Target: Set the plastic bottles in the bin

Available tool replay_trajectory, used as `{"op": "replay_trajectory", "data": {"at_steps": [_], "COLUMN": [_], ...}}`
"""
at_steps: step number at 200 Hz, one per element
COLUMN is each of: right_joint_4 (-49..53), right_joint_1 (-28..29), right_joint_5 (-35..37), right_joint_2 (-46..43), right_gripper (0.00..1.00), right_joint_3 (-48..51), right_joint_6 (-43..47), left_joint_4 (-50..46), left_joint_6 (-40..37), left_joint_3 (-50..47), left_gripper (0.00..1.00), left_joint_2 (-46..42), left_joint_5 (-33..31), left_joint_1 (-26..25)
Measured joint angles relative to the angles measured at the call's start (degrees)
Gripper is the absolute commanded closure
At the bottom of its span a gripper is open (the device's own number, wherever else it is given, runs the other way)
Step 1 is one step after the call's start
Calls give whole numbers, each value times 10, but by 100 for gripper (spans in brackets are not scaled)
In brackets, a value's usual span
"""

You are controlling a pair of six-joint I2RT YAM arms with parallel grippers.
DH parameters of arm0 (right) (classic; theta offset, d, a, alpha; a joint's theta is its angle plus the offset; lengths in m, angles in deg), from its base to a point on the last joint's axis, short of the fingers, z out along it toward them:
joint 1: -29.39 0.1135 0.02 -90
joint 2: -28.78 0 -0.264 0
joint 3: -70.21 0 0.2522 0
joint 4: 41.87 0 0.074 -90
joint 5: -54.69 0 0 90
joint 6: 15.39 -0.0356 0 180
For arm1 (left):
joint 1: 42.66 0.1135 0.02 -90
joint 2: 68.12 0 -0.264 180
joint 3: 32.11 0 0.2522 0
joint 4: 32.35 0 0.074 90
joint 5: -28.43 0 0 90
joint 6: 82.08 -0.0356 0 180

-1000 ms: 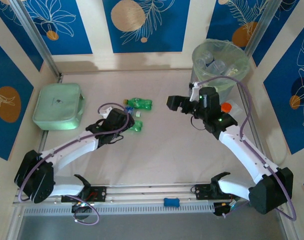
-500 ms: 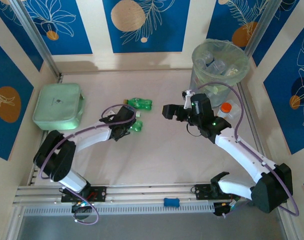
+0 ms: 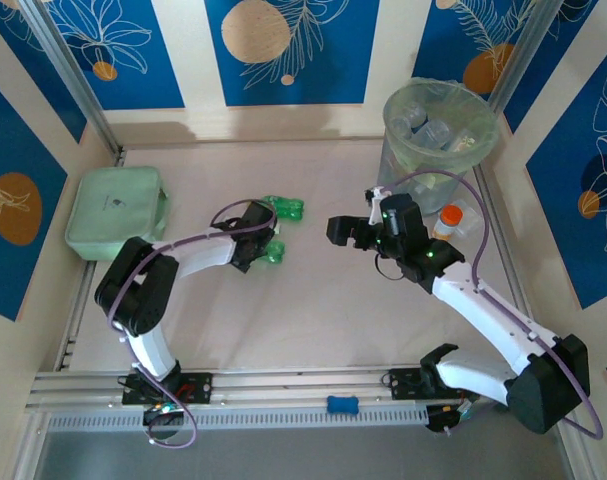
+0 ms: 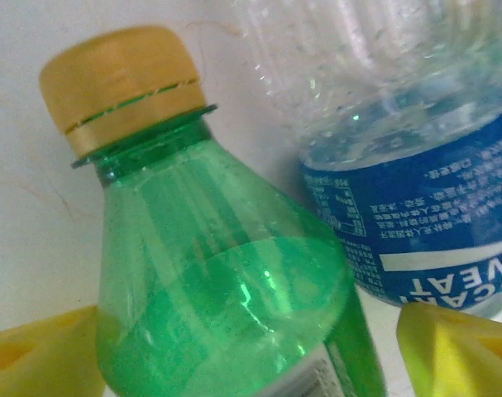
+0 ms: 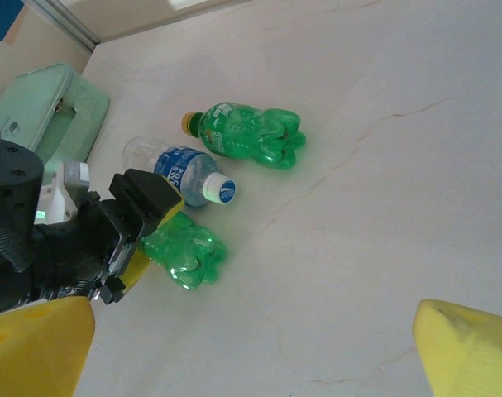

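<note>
In the left wrist view, the green bottle point(image 4: 226, 281) is cut off by the bottom edge. The clear blue-labelled bottle point(image 4: 399, 182) beside it is cut off by the top and right edges. From above, the left gripper point(image 3: 266, 245) covers most of that green bottle, and the bottles point(image 3: 433, 125) inside the bin point(image 3: 408, 175) blur behind its bag point(image 3: 483, 142), too indistinct to count.

Bright, even light; soft blur in wrist close-up.

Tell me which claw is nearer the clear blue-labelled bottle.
Left. The left claw straddles the green bottle lying right beside the clear bottle; the right claw hangs open well off to its right.
</note>
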Motion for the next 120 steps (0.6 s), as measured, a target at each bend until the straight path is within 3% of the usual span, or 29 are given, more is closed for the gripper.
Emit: {"op": "replay_trajectory", "data": {"at_steps": [54,96,120], "right_joint_4": [5,4,0], "right_joint_1": [0,2,4], "right_joint_5": [9,8,1], "right_joint_2": [-7,-7,-5], "right_gripper": [1,1,1], "right_joint_3": [3,4,8], "right_joint_6": [0,0,0], "left_joint_4": [22,42,62], "left_joint_6": [11,13,9], "left_joint_3": [-19,-41,-58], "left_gripper": [29,47,50], "left_joint_2": [3,-9,-20], "left_joint_5": [7,5,5], "left_joint_1": [0,0,0]}}
